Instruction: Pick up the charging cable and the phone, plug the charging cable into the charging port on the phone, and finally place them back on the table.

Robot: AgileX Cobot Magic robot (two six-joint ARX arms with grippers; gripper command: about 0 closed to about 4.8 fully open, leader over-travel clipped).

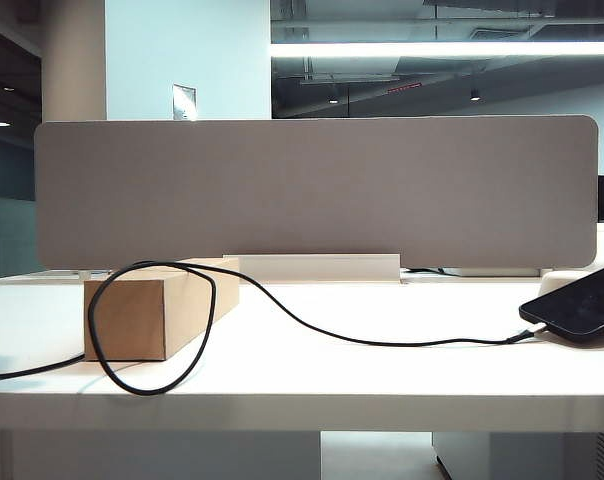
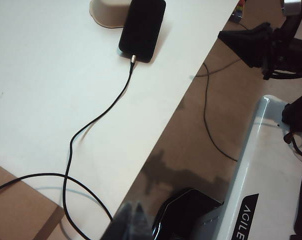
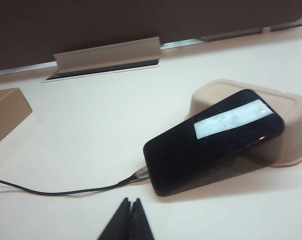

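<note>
The black phone (image 3: 213,140) leans screen-up on an off-white tray (image 3: 291,130) at the right of the table (image 1: 332,370). The charging cable (image 1: 312,325) runs from its loop over the cardboard box to the phone (image 1: 582,303). Its silvery plug (image 3: 141,174) sits in the phone's low short end, covering the charging port. My right gripper (image 3: 131,204) is shut and empty, a short way in front of the plug. My left gripper (image 2: 133,220) is empty and nearly shut over the table's front edge, far from the phone (image 2: 141,27) and beside the cable (image 2: 98,117). Neither gripper shows in the exterior view.
A cardboard box (image 1: 157,310) stands at the table's left with the cable looped around it. A grey divider panel (image 1: 312,190) closes the back. In the left wrist view, black arm parts (image 2: 251,42) and the white robot base (image 2: 261,165) lie beyond the table's front edge.
</note>
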